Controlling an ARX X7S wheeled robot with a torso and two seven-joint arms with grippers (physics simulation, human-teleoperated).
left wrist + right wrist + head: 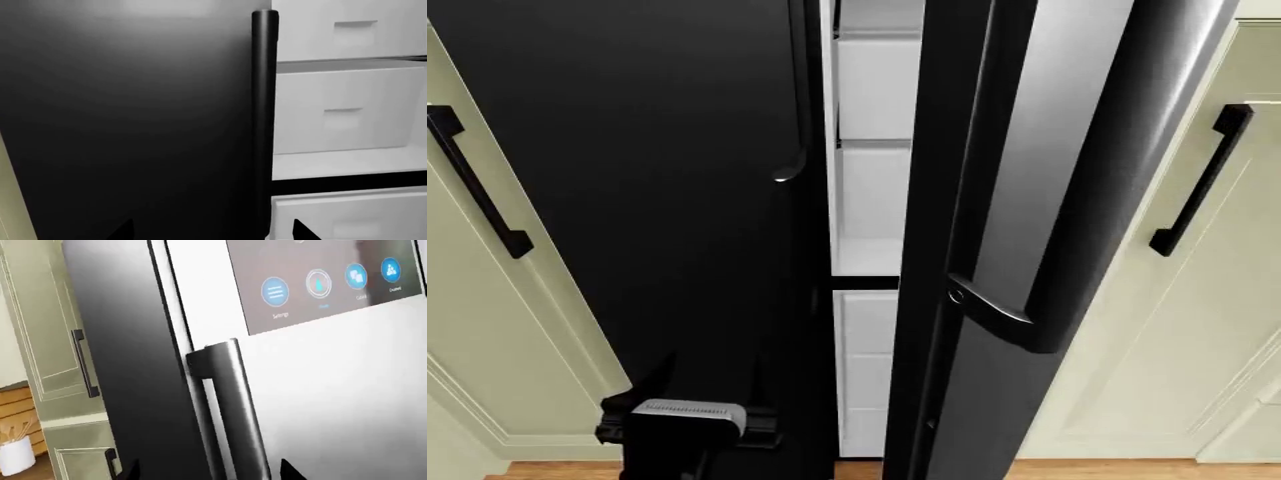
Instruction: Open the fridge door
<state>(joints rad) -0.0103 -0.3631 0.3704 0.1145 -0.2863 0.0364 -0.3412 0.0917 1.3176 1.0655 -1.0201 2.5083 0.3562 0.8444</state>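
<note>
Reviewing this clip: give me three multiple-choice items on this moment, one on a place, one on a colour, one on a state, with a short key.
1. In the head view, where are the white fridge shelves seen?
A. In the gap between the two black doors
B. Behind a cream cabinet door
C. On the floor

2. What colour are the handles on the cream cabinet doors?
A. Silver
B. Black
C. White

3. What state is the fridge door in?
A. Fully shut
B. Swung partly open
C. Taken off

Key:
1 A, the white interior shows only between the narrower black door and the wider one.
2 B, the cabinet handle is a black bar.
3 B, its edge stands away from the fridge and the interior is exposed.
</note>
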